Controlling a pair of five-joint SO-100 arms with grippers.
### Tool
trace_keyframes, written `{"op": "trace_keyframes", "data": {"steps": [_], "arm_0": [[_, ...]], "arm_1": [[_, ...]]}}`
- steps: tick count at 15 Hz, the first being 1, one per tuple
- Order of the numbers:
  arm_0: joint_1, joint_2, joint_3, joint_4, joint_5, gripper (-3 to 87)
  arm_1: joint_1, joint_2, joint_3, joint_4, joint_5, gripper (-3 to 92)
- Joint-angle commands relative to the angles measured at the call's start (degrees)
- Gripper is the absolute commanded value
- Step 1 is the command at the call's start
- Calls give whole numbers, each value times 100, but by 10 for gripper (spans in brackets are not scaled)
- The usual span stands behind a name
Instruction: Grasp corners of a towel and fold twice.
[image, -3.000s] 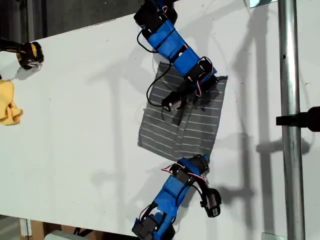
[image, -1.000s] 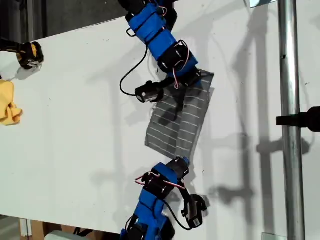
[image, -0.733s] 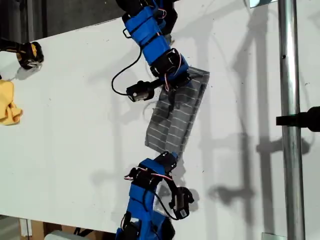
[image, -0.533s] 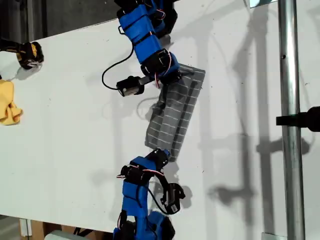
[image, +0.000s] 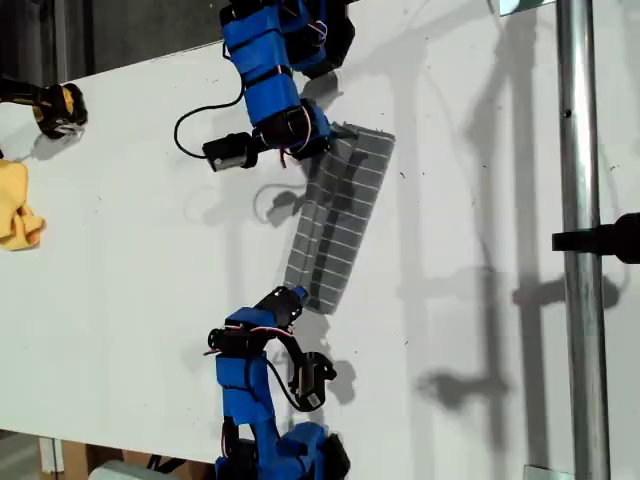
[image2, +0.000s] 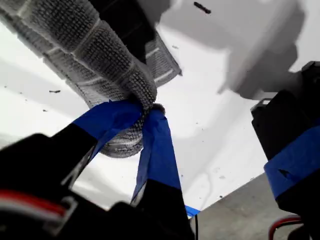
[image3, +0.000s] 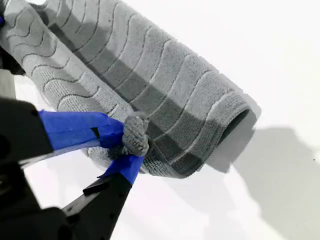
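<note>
Mid first fold, with my first hand (image2: 145, 112) and my second hand (image3: 127, 142) pinching the towel (image: 340, 215) by its corners (image3: 134, 134); next, lay them flat toward 9 o'clock in the exterior view.

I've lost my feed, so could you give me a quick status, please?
Both grippers shut on towel corners. Towel doubled over, draped between them. Nothing in the way.

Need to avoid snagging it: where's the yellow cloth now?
The yellow cloth lies at the exterior view's left edge on the white table, just below a black-and-yellow object, far from the towel.
</note>
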Motion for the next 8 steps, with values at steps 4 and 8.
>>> {"op": "trace_keyframes", "data": {"steps": [4, 8], "arm_0": [[-589, -141, -193, -88, 475, -16], [-519, -396, -334, -53, 457, -16]], "arm_1": [[694, 1661, 1345, -9, -35, 0], [527, 2188, 1767, -149, -53, 0]]}}
